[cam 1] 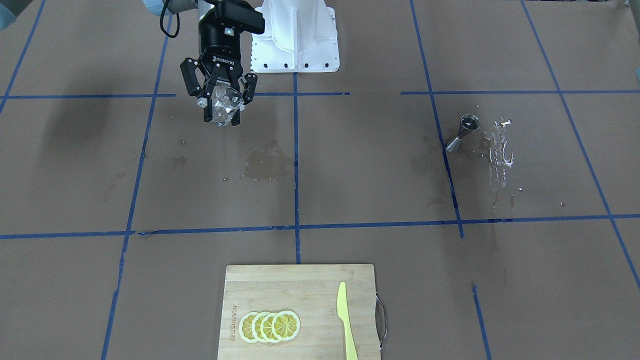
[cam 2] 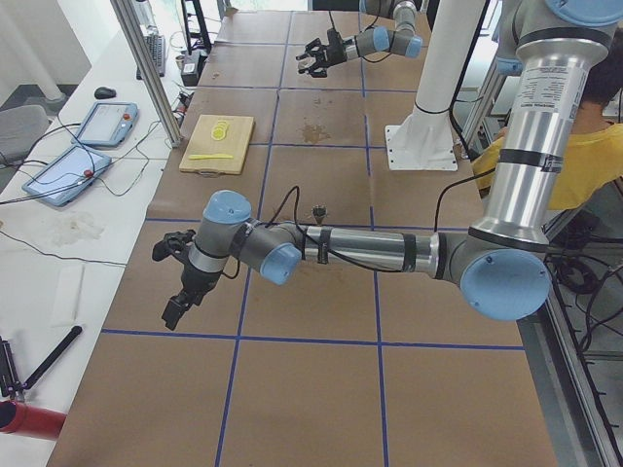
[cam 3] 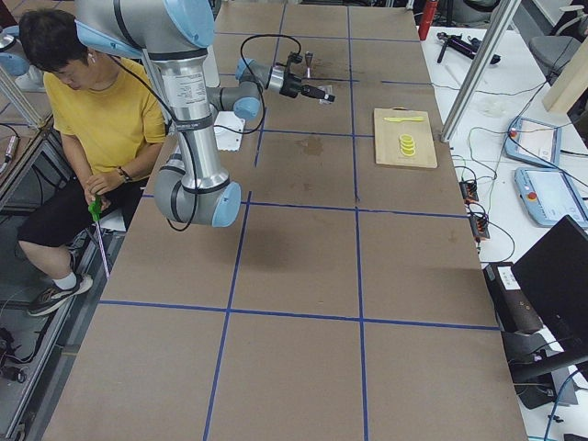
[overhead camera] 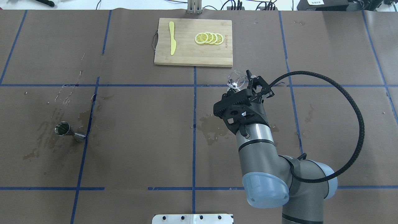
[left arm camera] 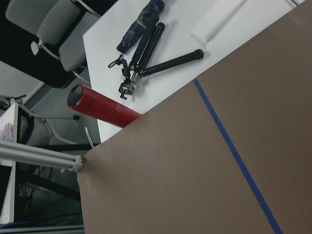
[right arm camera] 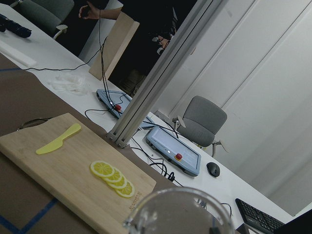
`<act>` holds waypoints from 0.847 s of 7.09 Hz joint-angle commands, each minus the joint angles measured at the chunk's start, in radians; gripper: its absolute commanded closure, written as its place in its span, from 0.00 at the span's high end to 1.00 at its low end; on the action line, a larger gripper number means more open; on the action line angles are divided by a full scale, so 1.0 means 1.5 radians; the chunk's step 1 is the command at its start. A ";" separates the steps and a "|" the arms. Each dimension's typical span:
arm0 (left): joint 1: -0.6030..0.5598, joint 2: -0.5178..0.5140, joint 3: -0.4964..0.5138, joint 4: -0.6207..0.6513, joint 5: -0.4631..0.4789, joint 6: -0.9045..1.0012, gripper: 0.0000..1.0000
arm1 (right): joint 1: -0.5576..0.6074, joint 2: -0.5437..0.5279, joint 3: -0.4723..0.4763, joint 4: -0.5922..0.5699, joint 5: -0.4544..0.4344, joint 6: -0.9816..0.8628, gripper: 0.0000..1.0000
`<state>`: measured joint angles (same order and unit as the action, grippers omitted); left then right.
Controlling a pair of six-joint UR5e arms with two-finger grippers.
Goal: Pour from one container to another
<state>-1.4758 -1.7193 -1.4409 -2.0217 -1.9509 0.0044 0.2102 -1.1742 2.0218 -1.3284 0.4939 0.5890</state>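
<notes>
My right gripper is shut on a clear glass and holds it in the air above the table, tilted away from the robot. From behind, the glass sticks out past the fingers; its rim fills the bottom of the right wrist view. A small steel jigger stands on the table far over on the robot's left, also seen as the jigger from overhead. My left gripper hangs near the table's left end; whether it is open or shut I cannot tell.
A wooden cutting board with lemon slices and a yellow knife lies at the far middle edge. Spilled water glistens beside the jigger. Wet stains mark the paper near the centre. A person sits behind the robot.
</notes>
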 commanded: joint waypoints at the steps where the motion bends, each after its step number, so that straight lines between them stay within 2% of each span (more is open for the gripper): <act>1: -0.032 0.076 0.009 0.036 -0.214 -0.007 1.00 | 0.000 0.000 -0.001 0.000 0.001 0.000 0.00; 2: -0.030 0.081 0.006 0.108 -0.262 -0.016 1.00 | 0.000 0.000 0.000 0.001 0.002 0.000 0.00; 3: -0.029 0.069 -0.009 0.222 -0.277 -0.027 1.00 | 0.001 -0.001 -0.001 0.026 0.004 0.001 0.00; 4: -0.031 0.070 -0.027 0.275 -0.279 -0.027 1.00 | 0.003 -0.011 -0.008 0.093 0.008 -0.003 0.00; 5: -0.034 0.091 -0.054 0.272 -0.278 -0.021 1.00 | 0.005 -0.023 -0.009 0.132 0.013 -0.004 0.00; 6: -0.033 0.135 -0.120 0.268 -0.274 -0.019 1.00 | 0.010 -0.033 -0.009 0.163 0.026 -0.005 0.00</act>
<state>-1.5241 -1.5753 -1.5308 -1.6300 -2.3646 -0.0290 0.2184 -1.2050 2.0097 -1.1496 0.5156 0.5837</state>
